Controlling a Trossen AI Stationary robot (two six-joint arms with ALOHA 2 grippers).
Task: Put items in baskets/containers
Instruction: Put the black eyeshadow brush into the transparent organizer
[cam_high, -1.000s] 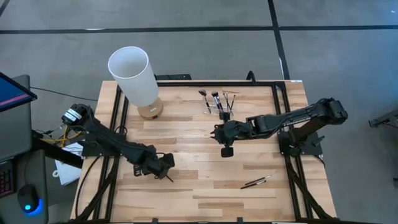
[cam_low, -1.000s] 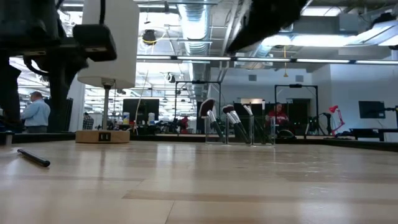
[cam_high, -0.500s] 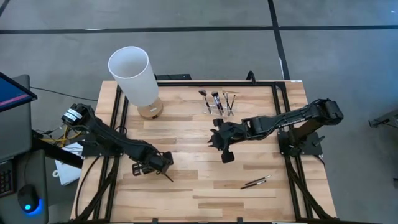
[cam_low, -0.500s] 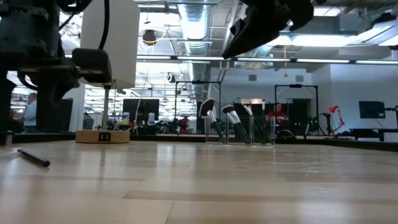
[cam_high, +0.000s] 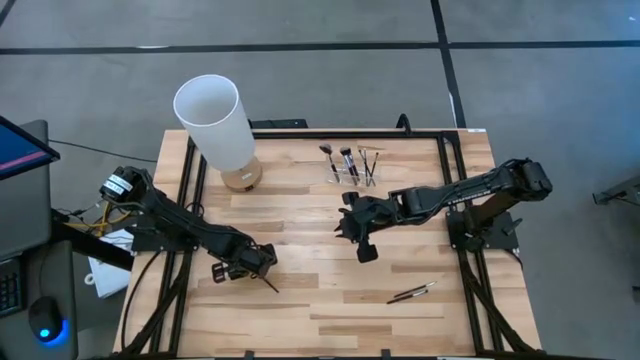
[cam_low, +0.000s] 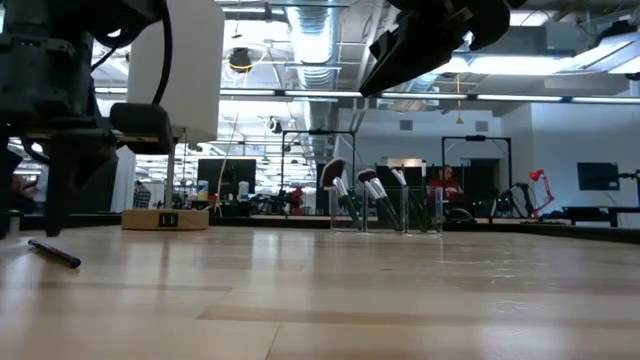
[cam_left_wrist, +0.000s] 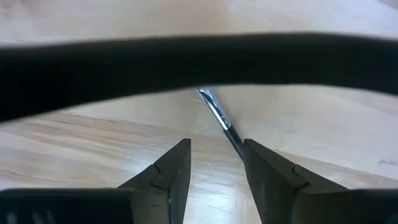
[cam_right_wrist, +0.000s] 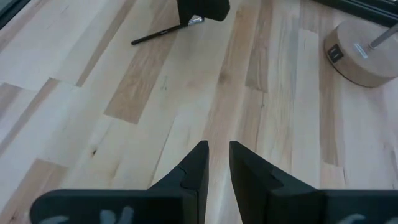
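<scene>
1. Near right: two loose brushes (cam_high: 412, 293) lie side by side on the worktop (cam_high: 320, 310), not yet collected, well apart from both arms.
2. Near left: the left gripper (cam_high: 262, 272) sits low over a single brush (cam_left_wrist: 219, 118) lying flat on the boards. In the left wrist view the fingers (cam_left_wrist: 171, 171) have the handle right up by the right-hand tip with a gap only on its left, so it is part open and not yet gripping. Looks like the pre-grasp for a pinch across the handle.
3. Versus a second ago: the left gripper has dropped a little toward the brush and its jaws have narrowed from wide. The brush itself has not moved.
4. Middle: the right gripper (cam_high: 352, 232) hangs above bare boards, jaws nearly together with a thin slit, holding nothing. Probably parked clear of the left arm. It shifted slightly left in the first half second, then stayed put.
5. Far centre: the clear brush holder (cam_high: 350, 172) stands upright with several brushes already slotted in, bristles up. That is the drop target.
6. Far left: the tall white cylinder (cam_high: 215, 120) on its wooden base, unchanged and not involved.
</scene>
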